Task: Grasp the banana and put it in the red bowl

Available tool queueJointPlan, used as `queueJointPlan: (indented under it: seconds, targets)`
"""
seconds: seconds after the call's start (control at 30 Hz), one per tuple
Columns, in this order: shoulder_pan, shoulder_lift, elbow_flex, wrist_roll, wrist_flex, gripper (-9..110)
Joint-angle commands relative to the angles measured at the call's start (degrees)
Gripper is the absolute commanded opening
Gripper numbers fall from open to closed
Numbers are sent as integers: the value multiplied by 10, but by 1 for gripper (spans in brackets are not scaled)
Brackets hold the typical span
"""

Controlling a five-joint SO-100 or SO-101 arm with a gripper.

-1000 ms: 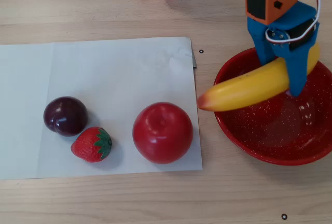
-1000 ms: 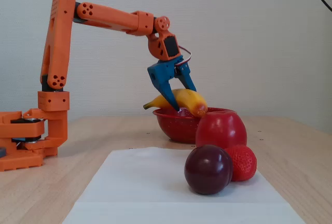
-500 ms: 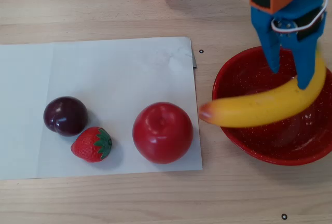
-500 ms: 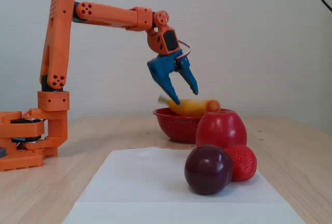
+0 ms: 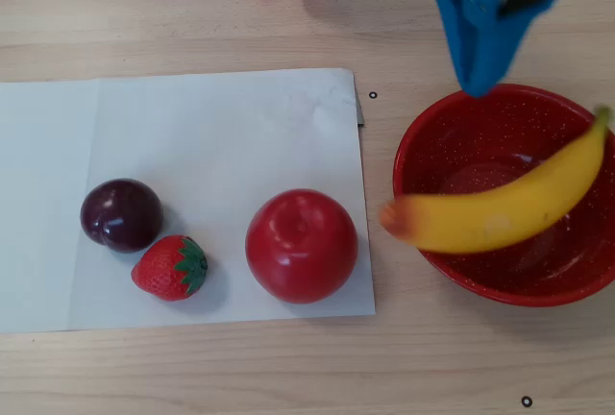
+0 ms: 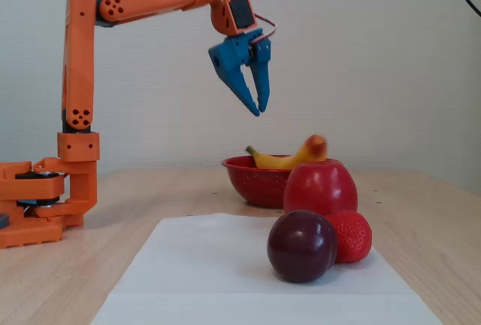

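The yellow banana [image 5: 509, 208] lies across the red speckled bowl [image 5: 452, 136] at the right of the overhead view. Its reddish end pokes over the bowl's left rim and its green tip reaches the right rim. In the fixed view the banana [image 6: 289, 158] rests on top of the bowl [image 6: 255, 182]. My blue gripper [image 6: 260, 108] hangs well above the bowl, pointing down, with its jaws together at the tips and nothing in them. In the overhead view the gripper [image 5: 476, 86] is over the bowl's far rim.
A white paper sheet [image 5: 192, 136] holds a red apple [image 5: 301, 245], a strawberry [image 5: 171, 267] and a dark plum [image 5: 121, 214]. The orange arm base [image 6: 45, 205] stands at the left of the fixed view.
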Motion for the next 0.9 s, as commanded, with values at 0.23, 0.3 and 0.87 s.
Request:
queueJointPlan:
  seconds: [0.23, 0.3, 0.87]
  targets:
    - [-101, 215, 75, 8, -2, 0]
    - [-119, 269, 140, 9, -29, 0]
    - [-193, 663, 709, -18, -426, 0]
